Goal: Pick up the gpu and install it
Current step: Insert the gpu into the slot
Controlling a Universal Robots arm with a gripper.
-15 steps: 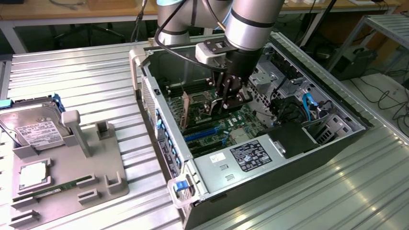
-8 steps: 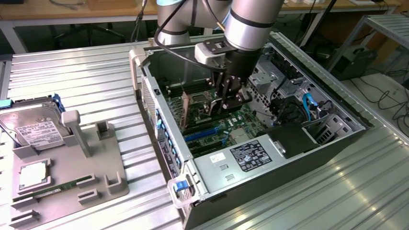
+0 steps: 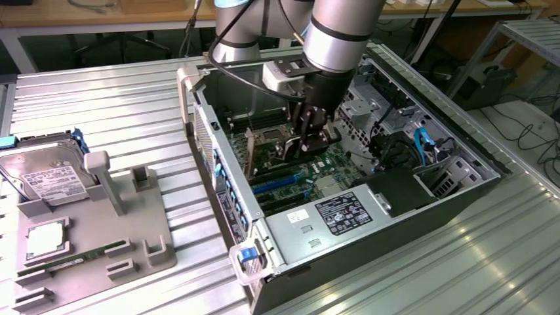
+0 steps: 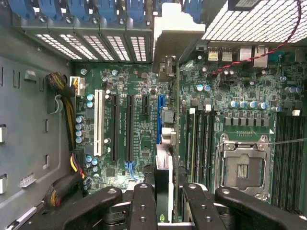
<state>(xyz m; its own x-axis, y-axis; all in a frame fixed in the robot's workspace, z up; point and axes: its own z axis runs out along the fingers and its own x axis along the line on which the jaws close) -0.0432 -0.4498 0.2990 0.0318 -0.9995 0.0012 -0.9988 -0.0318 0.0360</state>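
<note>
Black gripper [image 4: 168, 201] fingers pinch the gpu [image 4: 165, 143] edge-on, held upright over the motherboard [image 4: 139, 124] slots inside the computer case [image 3: 289, 230].

printed labels on the power supply and hard drive

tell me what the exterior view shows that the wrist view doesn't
Exterior view alone: the grey parts tray beside the computer case, carrying a hard drive and a memory stick. Wrist view alone: the empty processor socket seen close. Both: the gripper inside the case, shut on the gpu, held edge-on.
</note>
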